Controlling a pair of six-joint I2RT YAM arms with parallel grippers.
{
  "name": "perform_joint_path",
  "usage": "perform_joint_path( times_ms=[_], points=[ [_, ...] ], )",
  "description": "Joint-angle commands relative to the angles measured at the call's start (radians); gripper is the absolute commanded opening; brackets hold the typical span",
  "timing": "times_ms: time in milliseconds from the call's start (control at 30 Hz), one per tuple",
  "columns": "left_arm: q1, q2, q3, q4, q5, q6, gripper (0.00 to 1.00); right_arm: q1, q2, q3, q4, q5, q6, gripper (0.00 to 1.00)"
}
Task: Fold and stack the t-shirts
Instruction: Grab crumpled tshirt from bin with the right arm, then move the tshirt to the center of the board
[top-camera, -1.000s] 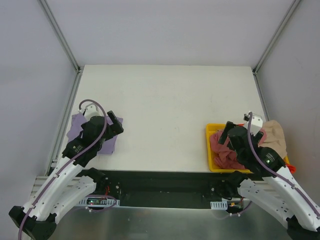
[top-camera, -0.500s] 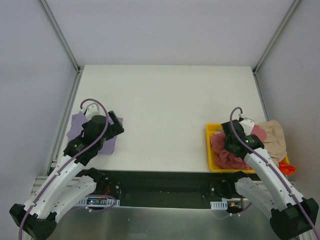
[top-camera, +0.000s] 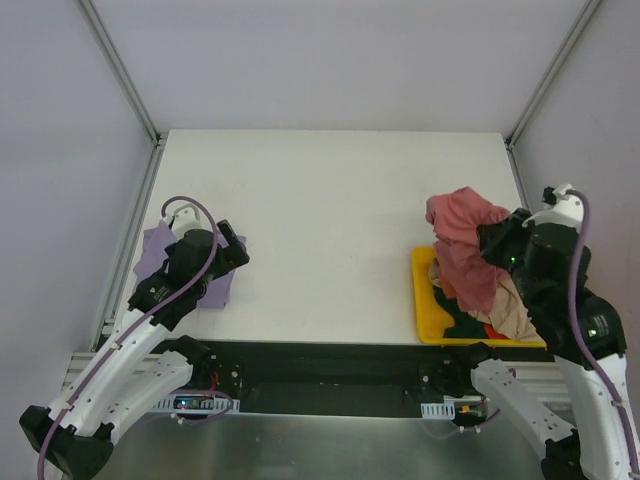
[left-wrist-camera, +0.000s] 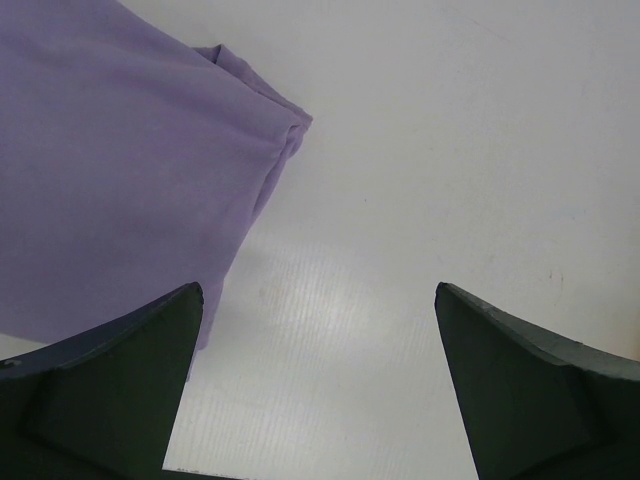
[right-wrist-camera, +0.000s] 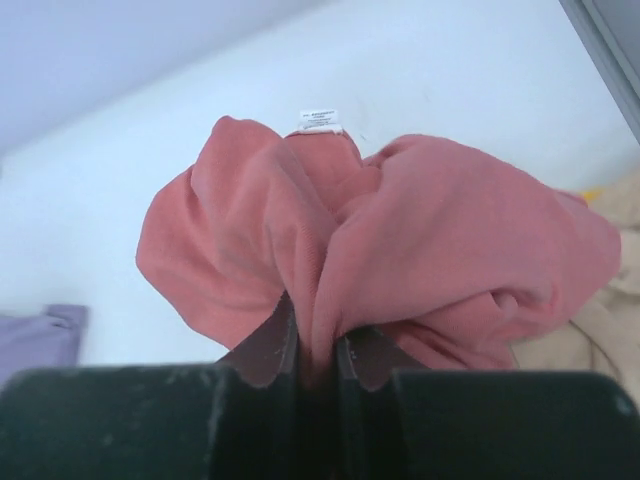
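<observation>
The white table (top-camera: 330, 190) takes most of the view, and both arms stand at its near edge. The biggest piece of cloth is the dusty pink-red t-shirt (top-camera: 462, 240). It hangs bunched in the air over the far part of the yellow bin (top-camera: 422, 300) on the right side of the table. The right gripper (right-wrist-camera: 315, 355) has its two fingers pressed together on a fold of this shirt.

The lavender t-shirt (left-wrist-camera: 120, 170) lies flat near the left edge of the table, partly under the left arm. In the bin I see a beige t-shirt (top-camera: 515, 315), a dark green one (top-camera: 462, 312) and a bit of orange-red cloth (top-camera: 490, 328), all crumpled together.

The left gripper (left-wrist-camera: 315, 390) hovers over bare table just beside the lavender shirt, fingers wide apart, holding nothing. A small white tag (right-wrist-camera: 319, 119) sits on top of the pink-red shirt.
</observation>
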Motion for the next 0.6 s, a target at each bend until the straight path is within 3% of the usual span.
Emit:
perform_joint_path(
  times_ms=[0,200,267,433,567],
  points=[
    [0.002,-0.003,-0.001,0.028,0.019,0.008,0.99,-0.004,0.057,0.194,0.151,-0.16,-0.078,0.01],
    [0.002,-0.019,-0.011,0.029,0.021,0.003,0.99,0.003,0.297,0.484,0.219,-0.468,-0.035,0.01],
    [0.002,-0.02,-0.013,0.031,0.026,0.003,0.99,0.028,0.384,0.576,0.214,-0.494,-0.015,0.01],
    [0.002,-0.023,-0.018,0.031,0.029,0.0,0.99,0.222,0.554,0.741,0.203,-0.243,-0.062,0.01],
    [0.002,-0.023,-0.021,0.032,0.035,0.002,0.99,0.334,0.631,0.718,0.236,-0.097,-0.033,0.01]
  ],
)
